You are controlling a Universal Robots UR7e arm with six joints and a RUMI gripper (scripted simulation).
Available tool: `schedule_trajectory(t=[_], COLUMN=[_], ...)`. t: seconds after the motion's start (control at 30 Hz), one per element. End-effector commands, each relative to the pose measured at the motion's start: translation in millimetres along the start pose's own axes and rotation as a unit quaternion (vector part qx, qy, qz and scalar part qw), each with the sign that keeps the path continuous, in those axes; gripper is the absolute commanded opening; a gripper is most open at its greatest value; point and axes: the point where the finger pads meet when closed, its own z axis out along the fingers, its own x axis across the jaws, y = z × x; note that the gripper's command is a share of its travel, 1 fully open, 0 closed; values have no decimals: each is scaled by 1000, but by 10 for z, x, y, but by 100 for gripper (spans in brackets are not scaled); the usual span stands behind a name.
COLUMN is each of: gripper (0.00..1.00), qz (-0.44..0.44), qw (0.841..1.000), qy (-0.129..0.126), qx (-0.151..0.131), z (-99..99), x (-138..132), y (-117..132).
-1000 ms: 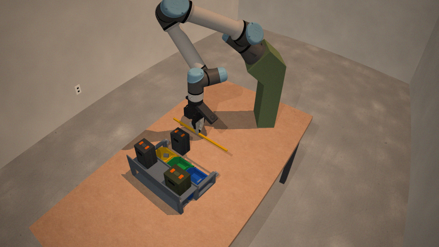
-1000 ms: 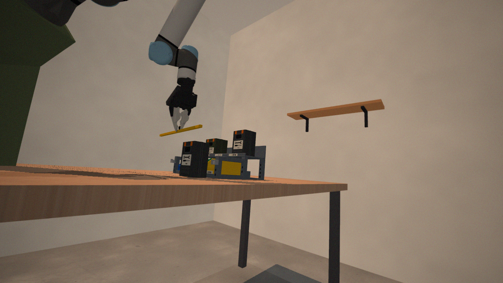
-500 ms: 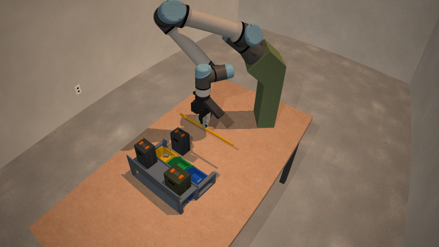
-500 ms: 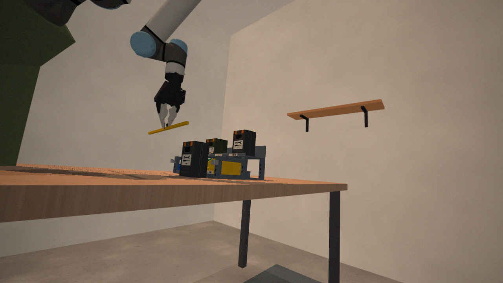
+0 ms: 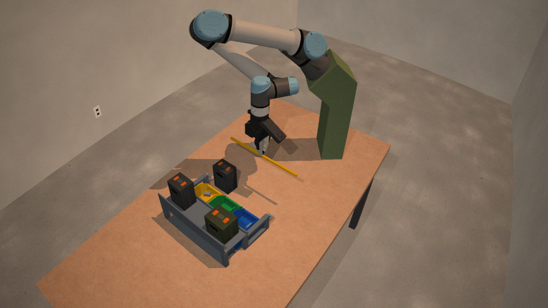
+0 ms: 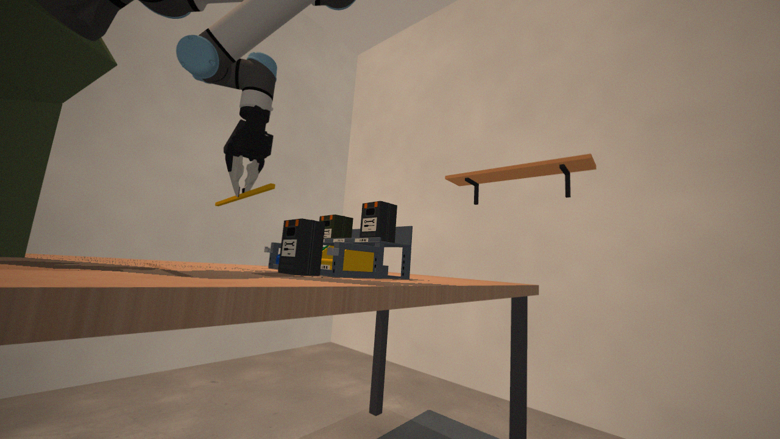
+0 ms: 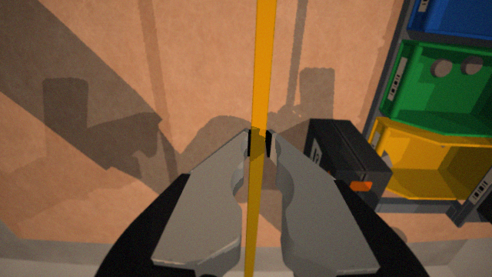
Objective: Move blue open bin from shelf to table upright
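The blue open bin (image 5: 245,218) sits in the grey shelf rack (image 5: 214,214) on the table, beside a green bin (image 5: 226,202) and a yellow bin (image 5: 206,190). In the wrist view the blue bin (image 7: 453,17) shows at the top right edge. My gripper (image 5: 261,151) is shut on a long thin yellow bar (image 5: 264,156) and holds it level, well above the table, away from the rack. The bar runs between the fingertips in the wrist view (image 7: 258,144) and shows in the low side view (image 6: 245,194).
Two dark cases stand on the rack top (image 5: 181,190) (image 5: 221,223). A third dark case (image 5: 224,175) stands on the table by the rack. The green robot pedestal (image 5: 334,111) is at the table's far side. A wall shelf (image 6: 520,170) hangs empty.
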Motion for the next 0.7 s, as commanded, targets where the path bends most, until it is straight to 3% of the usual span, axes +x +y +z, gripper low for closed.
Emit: schedule_trajectory(t=[0.0,0.67], gripper=[0,0], qz=[0,0], qw=[1000,1000], qy=[2,2], qx=[0,0], z=[1,1], x=[-114,-297], y=[0,0])
